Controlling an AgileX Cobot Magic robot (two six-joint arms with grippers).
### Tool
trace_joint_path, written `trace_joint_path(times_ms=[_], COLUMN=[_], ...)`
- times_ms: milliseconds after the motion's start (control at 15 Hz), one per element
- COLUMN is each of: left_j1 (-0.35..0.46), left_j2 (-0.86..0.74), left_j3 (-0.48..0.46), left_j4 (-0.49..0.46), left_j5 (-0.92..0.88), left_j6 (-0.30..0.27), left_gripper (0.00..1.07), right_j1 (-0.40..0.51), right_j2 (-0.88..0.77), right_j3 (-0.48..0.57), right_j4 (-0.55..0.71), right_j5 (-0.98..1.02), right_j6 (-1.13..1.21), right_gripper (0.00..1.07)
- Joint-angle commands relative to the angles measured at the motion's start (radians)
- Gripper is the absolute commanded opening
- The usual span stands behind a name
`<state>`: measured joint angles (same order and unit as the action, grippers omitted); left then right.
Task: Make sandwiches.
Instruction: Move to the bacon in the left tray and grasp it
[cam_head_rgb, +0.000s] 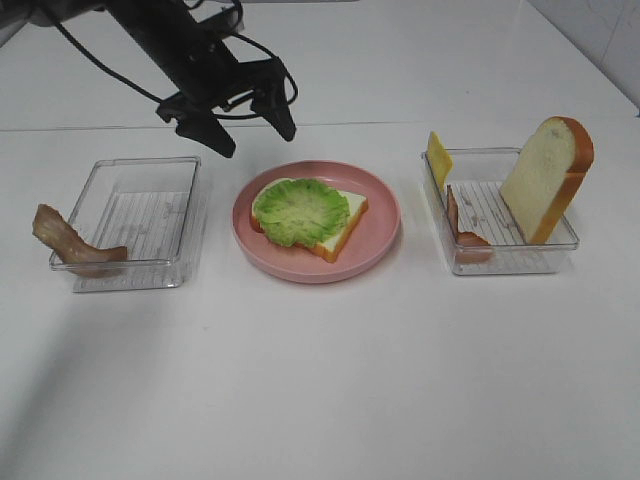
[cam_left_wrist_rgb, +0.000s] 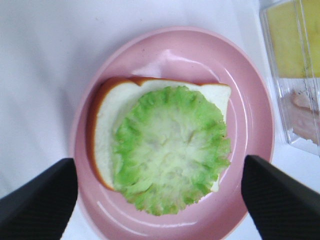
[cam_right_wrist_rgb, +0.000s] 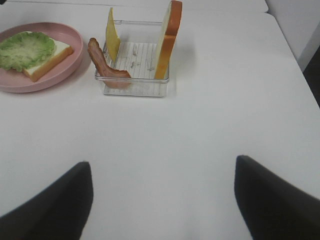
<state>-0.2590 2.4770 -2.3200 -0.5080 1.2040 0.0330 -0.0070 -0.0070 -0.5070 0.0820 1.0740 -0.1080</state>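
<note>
On the pink plate (cam_head_rgb: 382, 232) lies a white bread slice (cam_head_rgb: 350, 212) with a ruffled green lettuce leaf (cam_head_rgb: 298, 210) on top. My left gripper (cam_head_rgb: 254, 136) hangs open above the plate's far edge, holding nothing. In the left wrist view the lettuce (cam_left_wrist_rgb: 170, 150) and bread (cam_left_wrist_rgb: 107, 120) lie below the spread left gripper (cam_left_wrist_rgb: 159, 167). The right tray (cam_head_rgb: 500, 255) holds an upright bread slice (cam_head_rgb: 545, 175), a yellow cheese slice (cam_head_rgb: 438, 155) and a bacon strip (cam_head_rgb: 465, 232). My right gripper (cam_right_wrist_rgb: 161, 165) is open over bare table, well short of that tray (cam_right_wrist_rgb: 132, 86).
A clear tray (cam_head_rgb: 140, 215) stands left of the plate, with a bacon strip (cam_head_rgb: 68, 245) draped over its left wall. The table is white, and its far edge runs behind the left arm.
</note>
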Motion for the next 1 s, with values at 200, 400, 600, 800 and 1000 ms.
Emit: trace_joint_path(times_ms=[200,400,600,800,1000], left_j1=[0.076,0.076,0.076,0.076,0.076], left_j2=[-0.103,-0.193,-0.3,-0.503,-0.653], left_j3=[-0.004,0.004,0.087,0.317,0.515], left_j4=[0.073,0.257,0.322,0.465,0.549], left_j5=[0.085,0.085,0.085,0.085,0.085], left_j6=[-0.06,-0.097,-0.109,-0.17,-0.198], left_gripper=[0.73,0.69,0.68,0.68,0.68], right_j1=[-0.004,-0.004,-0.004,-0.004,-0.004], right_j2=[-0.009,-0.009,-0.009,-0.009,-0.009], right_j3=[0.001,0.001,0.001,0.001,0.001], right_j4=[0.002,0.002,0.002,0.002,0.002], right_j5=[-0.011,-0.011,-0.011,-0.011,-0.011], right_j6=[-0.006,-0.006,-0.006,-0.006,-0.006], right_gripper=[0.74,0.74,0.74,0.74,0.74])
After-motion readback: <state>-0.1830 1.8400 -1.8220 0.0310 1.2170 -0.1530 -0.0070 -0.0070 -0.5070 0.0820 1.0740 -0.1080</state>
